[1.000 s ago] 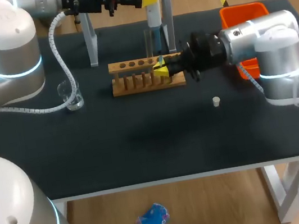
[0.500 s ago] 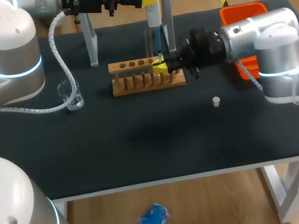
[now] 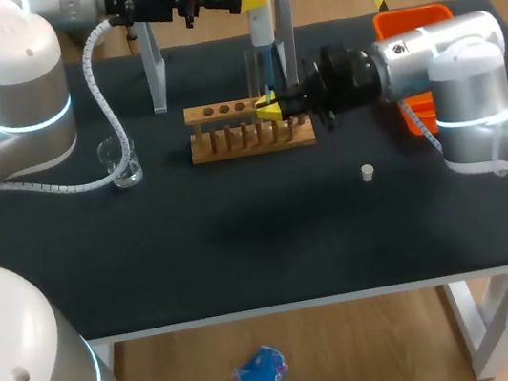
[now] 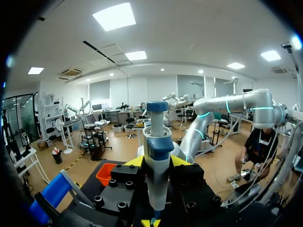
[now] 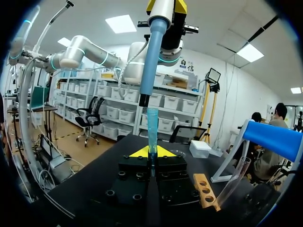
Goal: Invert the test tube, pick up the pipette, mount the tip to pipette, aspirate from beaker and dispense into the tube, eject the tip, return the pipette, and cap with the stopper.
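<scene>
Holding the pipette: the left gripper (image 4: 156, 163) is clamped on the pipette (image 4: 156, 137) from both sides. It hangs upright over the table's (image 3: 244, 250) 12 o'clock edge, nose pointing down.
Right gripper (image 5: 152, 152): pressed together on the blue pipette tip (image 5: 152, 127), which stands upright between its fingers; it comes in from 3 o'clock to the rack's right end.
Pipette and tip: the pipette's nose is just above the tip's open top and slightly off to one side, not seated in it.
Rack (image 3: 250, 131): wooden, at 12 o'clock from the table's centre, directly under the pipette.
Test tube (image 5: 233, 179): clear, standing upright near the middle of the rack; I cannot tell which hole it is in.
Beaker (image 3: 121, 163): upright at 10 o'clock, well apart from the rack.
Stopper (image 3: 367, 172): small and pale, alone on the cloth at 3 o'clock, near the right arm.
Orange bin (image 3: 412, 30): at 2 o'clock, partly behind the right arm.
Stand (image 3: 155, 71): white-legged, at 11 o'clock, just behind the rack's left end.
</scene>
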